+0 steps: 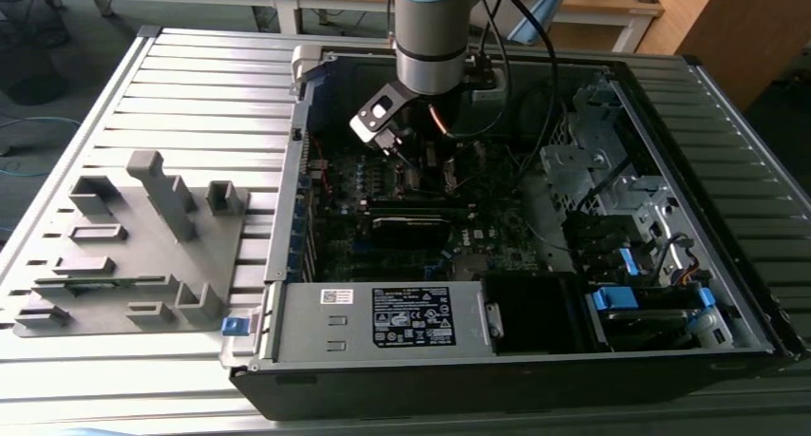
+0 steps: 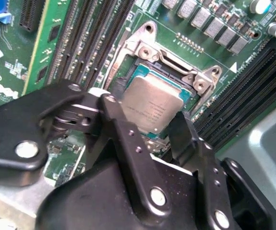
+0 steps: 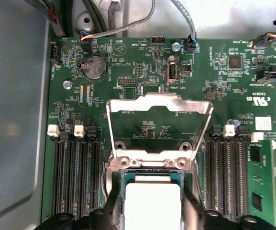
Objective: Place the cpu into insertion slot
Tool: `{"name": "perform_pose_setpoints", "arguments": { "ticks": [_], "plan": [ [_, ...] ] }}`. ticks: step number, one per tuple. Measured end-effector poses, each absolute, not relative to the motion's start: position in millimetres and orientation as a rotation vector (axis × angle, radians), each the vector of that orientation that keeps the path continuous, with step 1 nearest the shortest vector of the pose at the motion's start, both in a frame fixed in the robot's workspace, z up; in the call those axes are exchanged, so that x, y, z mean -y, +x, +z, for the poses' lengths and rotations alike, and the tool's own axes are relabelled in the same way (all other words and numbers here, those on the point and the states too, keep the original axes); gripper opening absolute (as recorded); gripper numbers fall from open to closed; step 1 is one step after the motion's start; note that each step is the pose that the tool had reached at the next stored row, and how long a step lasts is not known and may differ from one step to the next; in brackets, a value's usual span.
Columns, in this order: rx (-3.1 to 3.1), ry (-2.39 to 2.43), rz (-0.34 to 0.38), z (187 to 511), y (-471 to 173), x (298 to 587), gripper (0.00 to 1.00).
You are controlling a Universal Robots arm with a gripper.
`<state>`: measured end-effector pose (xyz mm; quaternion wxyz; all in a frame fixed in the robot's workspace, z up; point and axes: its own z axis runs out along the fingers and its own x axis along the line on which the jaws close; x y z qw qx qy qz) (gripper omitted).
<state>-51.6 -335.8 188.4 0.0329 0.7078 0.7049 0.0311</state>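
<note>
Already the cpu (image 2: 153,106) sits over the insertion slot (image 2: 145,50), black fingers (image 2: 188,139) clamped on its edges, so a slight tilt or offset on release would likely bend pins or leave it cocked.

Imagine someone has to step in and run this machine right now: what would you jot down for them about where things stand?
End effector: down inside the open computer case, fingers closed on two opposite edges of the small square silver-grey cpu.
Cpu: at the square metal-framed insertion slot on the green motherboard, over its dark centre. Whether it is fully seated cannot be told from the wrist views.
Slot: the silvery retention frame is swung up and open.
Done: chip brought to the slot.
Left: chip not yet released; frame not closed.
</note>
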Motion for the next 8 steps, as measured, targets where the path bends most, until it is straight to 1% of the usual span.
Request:
{"name": "perform_pose_setpoints", "arguments": {
  "ticks": [1,2,8],
  "plan": [
    [-2.169,2.178,0.095,188.6,-51.6,335.9,0.60],
    [-2.169,2.178,0.093,189.1,-51.7,336.0,0.67],
    [-2.169,2.178,0.092,191.3,-51.8,336.1,0.67]
  ]
}}
